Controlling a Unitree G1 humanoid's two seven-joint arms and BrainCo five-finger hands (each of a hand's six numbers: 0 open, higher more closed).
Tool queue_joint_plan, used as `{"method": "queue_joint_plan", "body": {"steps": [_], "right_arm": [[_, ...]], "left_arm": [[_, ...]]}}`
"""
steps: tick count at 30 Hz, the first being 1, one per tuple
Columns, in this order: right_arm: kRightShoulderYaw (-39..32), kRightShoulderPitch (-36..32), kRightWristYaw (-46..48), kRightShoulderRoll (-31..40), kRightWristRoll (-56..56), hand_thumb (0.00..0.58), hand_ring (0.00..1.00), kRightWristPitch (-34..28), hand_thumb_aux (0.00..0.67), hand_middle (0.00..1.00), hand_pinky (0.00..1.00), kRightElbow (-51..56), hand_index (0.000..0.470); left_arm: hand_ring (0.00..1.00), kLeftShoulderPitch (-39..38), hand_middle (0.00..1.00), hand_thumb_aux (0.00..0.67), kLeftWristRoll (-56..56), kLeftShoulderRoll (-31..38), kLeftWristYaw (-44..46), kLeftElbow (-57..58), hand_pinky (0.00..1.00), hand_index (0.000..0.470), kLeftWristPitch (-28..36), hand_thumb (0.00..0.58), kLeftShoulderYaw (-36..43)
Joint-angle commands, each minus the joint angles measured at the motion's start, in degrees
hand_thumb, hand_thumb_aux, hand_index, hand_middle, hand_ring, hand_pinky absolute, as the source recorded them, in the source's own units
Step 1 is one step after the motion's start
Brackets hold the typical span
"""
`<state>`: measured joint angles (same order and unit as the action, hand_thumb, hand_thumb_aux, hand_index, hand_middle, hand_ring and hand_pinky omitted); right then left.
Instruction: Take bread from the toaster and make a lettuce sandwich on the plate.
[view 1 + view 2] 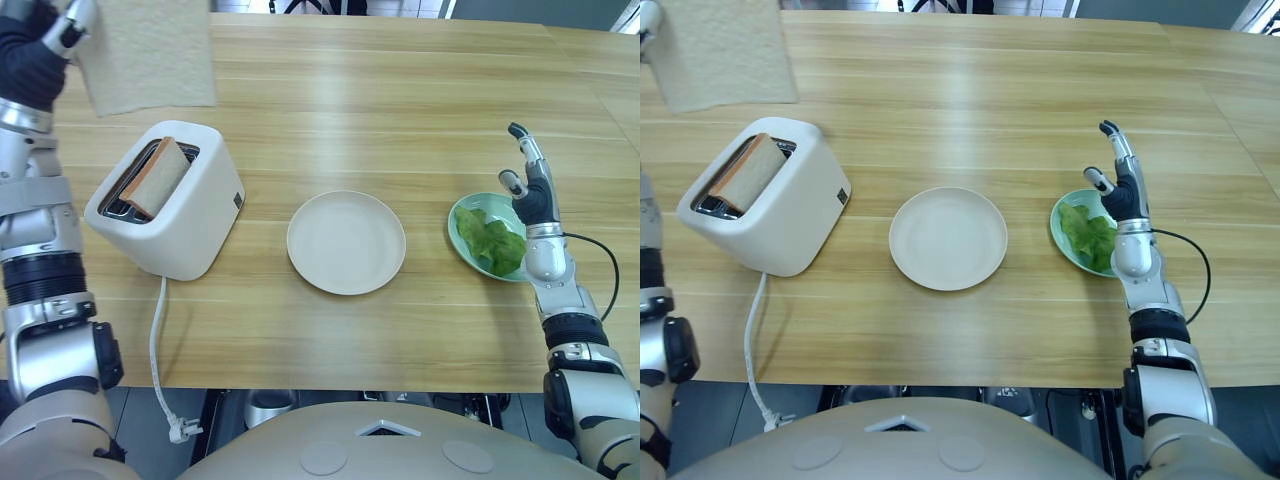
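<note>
Bread slice (150, 55) hangs clamped in left hand (72, 25) beyond the toaster (185, 215); right hand (535, 195), splayed empty, overlaps the bowl (458, 240) rim.

The left arm rises along the left edge, lifted high, and its black-and-silver left hand (68, 28) is closed on a corner of a pale, square slice of bread (150, 50). The right hand (532, 190) stands upright on its silver forearm - fingers spread, holding nothing.

both head eyes look steeply down, sharing the table (400, 90).
</note>
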<state>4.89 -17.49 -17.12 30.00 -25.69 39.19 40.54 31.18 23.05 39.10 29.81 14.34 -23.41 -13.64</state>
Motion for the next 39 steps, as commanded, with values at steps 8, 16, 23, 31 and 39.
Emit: {"method": "queue_joint_plan", "body": {"steps": [8, 16, 23, 31, 39], "right_arm": [[-10.38, -5.56, -14.32, 4.76, -16.38, 0.000, 0.00, -16.21, 0.000, 0.00, 0.00, 7.40, 0.000], [-18.99, -9.41, -19.57, 7.03, -24.56, 0.000, 0.00, -29.14, 0.000, 0.00, 0.00, 13.81, 0.000], [-26.04, -10.12, -17.47, 8.78, -28.61, 0.000, 0.00, -36.02, 0.000, 0.00, 0.00, 17.14, 0.000], [-29.40, -5.23, -14.46, 10.45, -28.46, 0.000, 0.00, -37.38, 0.000, 0.00, 0.00, 11.77, 0.000], [-31.26, -3.13, -11.42, 9.58, -27.78, 0.000, 0.00, -36.87, 0.000, 0.00, 0.00, 11.59, 0.000]], "left_arm": [[1.00, 5.28, 1.00, 0.670, -7.34, -12.98, 5.78, 8.98, 1.00, 0.460, 6.03, 0.580, 12.08], [1.00, 13.94, 1.00, 0.670, -15.83, -21.86, 7.29, 34.42, 1.00, 0.460, 0.74, 0.580, 17.03], [1.00, 19.88, 1.00, 0.670, -19.95, -26.49, 7.46, 50.57, 1.00, 0.460, 0.42, 0.580, 17.55], [1.00, 19.66, 1.00, 0.670, -23.11, -29.16, 9.56, 56.12, 1.00, 0.460, 2.05, 0.580, 17.84], [1.00, 17.59, 1.00, 0.670, -28.47, -30.06, 9.11, 57.73, 1.00, 0.460, 2.15, 0.580, 20.81]]}}
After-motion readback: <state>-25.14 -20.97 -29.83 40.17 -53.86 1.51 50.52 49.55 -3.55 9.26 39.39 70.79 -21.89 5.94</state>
